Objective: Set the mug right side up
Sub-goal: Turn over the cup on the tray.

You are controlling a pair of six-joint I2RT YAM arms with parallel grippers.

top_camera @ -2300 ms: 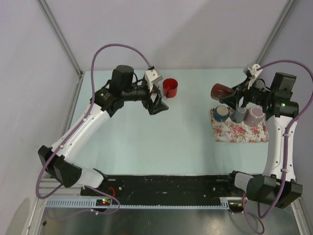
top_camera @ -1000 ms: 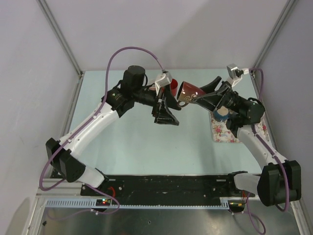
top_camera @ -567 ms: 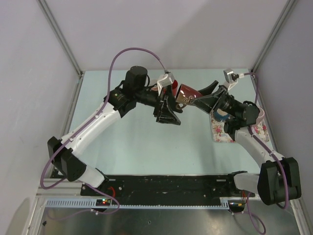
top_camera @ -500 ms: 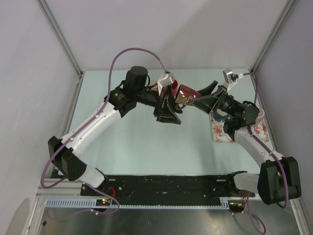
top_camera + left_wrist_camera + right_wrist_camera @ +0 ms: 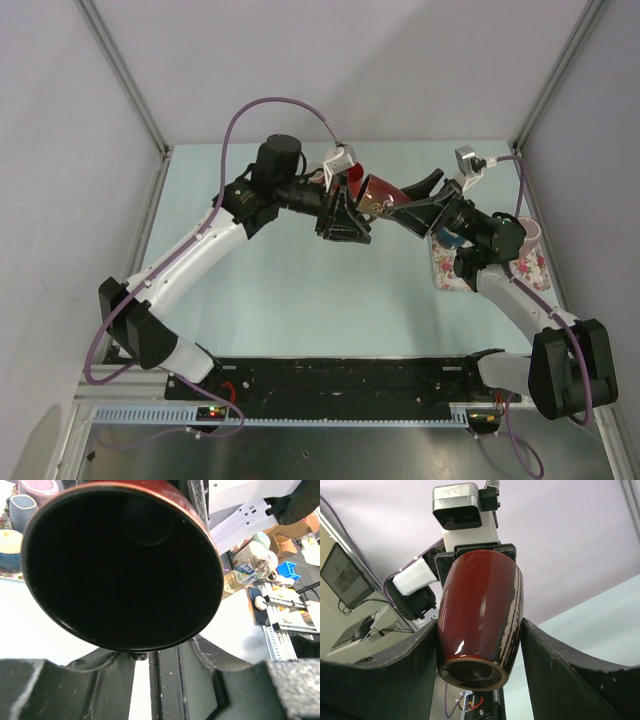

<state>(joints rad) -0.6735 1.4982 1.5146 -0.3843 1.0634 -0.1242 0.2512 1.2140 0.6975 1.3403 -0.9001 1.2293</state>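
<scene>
So, the dark red glazed ceramic mug point(image 5: 382, 196) is held up in the air, off the pale green counter point(image 5: 280, 270), toward the far side and roughly midway between the two arms. It's turned on its side, with the mouth pointed at the left arm and the base at the right one. In the left wrist view the frame is pretty much filled by the mug's black inside point(image 5: 122, 565). In the right wrist view the ringed base and glossy side point(image 5: 480, 615) are seen.

The right pincer point(image 5: 408, 205) is clamped on the mug body, no doubt there. In its own camera both black fingers point(image 5: 395, 680) are pressed against the sides, one on each flank. The left pincer point(image 5: 345, 215) is set right up at the rim end, jaws below the mouth, by the handle side. It's still partly open, not yet clamped on the mug.

A second red mug point(image 5: 352, 178) is partly hidden just behind the left wrist, on the counter. Over on the right a flowery cloth mat point(image 5: 445, 272) is laid out, with a blue mug point(image 5: 447, 238) and a pink mug point(image 5: 528, 232) seen on it. A grey-blue mug point(image 5: 22, 505) is caught between them in the left wrist view.
</scene>
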